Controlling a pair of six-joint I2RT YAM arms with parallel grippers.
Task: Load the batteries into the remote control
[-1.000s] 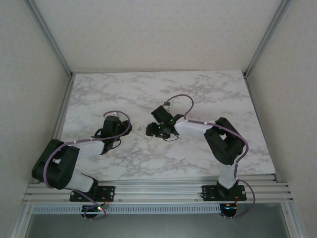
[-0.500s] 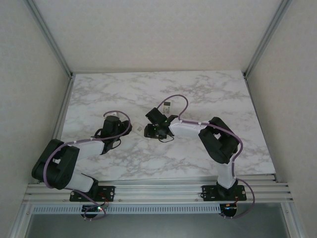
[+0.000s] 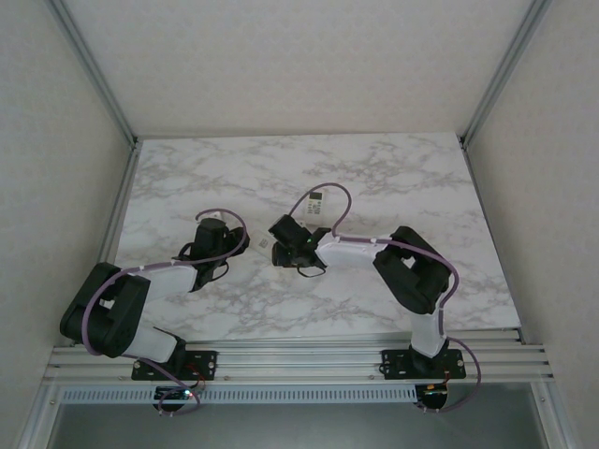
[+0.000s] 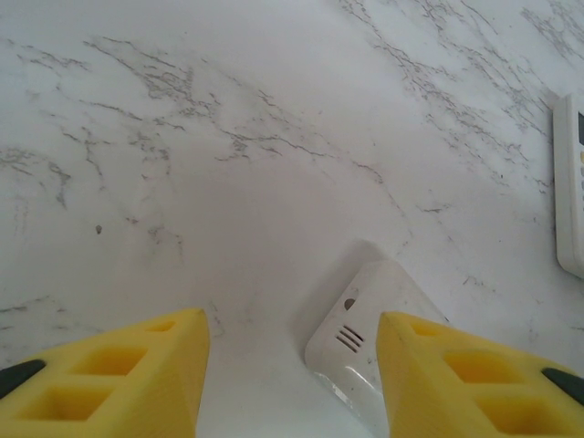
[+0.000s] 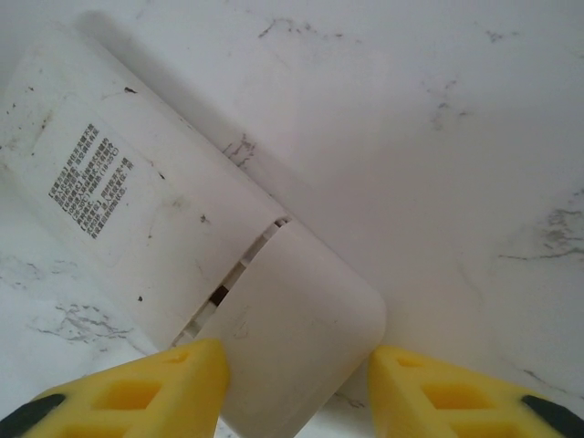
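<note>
A white remote (image 5: 137,192) lies face down on the marble, its printed label up and its battery cover (image 5: 292,328) sitting slightly ajar with a thin gap at the seam. My right gripper (image 5: 297,392) is open, its yellow fingers flanking the cover end. The remote's other end (image 4: 365,342) lies between the fingers of my left gripper (image 4: 292,383), close to the right one, and that gripper is open. In the top view the remote (image 3: 265,243) lies between the left gripper (image 3: 223,245) and the right gripper (image 3: 283,245). The batteries are hidden or out of view.
A second white remote (image 4: 570,182), buttons up, lies at the right edge of the left wrist view; in the top view it is the second remote (image 3: 316,201) behind the right gripper. The marble table (image 3: 402,178) is bounded by metal rails.
The right arm has moved a little, lowering its gripper closer to the remote. The left arm has not moved.
</note>
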